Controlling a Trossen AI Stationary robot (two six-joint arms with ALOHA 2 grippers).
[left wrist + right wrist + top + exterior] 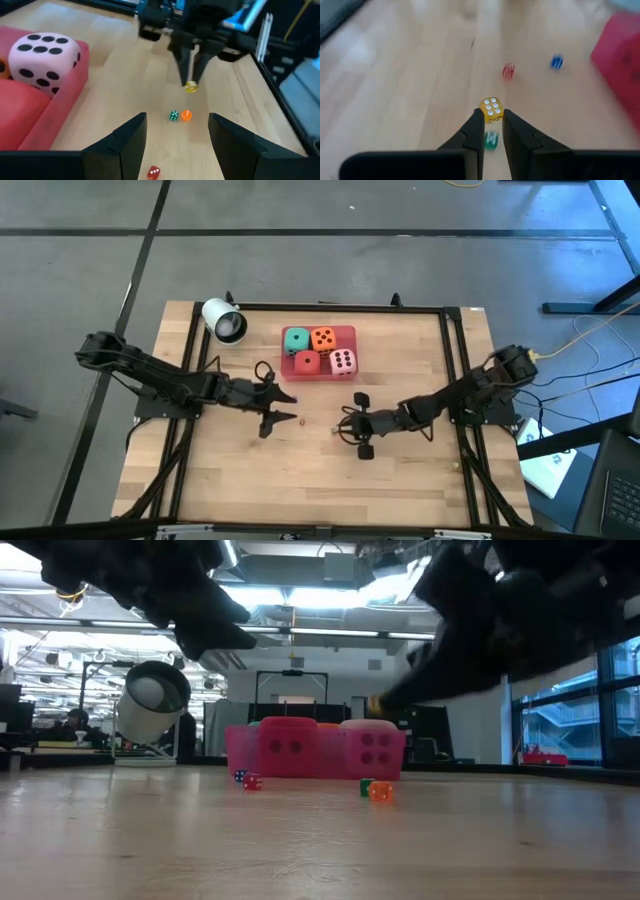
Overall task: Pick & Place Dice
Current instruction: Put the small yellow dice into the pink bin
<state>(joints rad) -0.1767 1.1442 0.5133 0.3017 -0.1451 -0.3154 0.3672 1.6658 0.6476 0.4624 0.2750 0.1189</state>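
While pinched, yellow die (491, 109), right claw (492, 124)

four dice (318, 351) in tray (349, 332), cup (224, 320) left

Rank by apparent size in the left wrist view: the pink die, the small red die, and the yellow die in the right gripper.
1. Pink die, far the largest.
2. Small red die and yellow die in the right gripper: similar; the red one's nearness makes ranking unsure.
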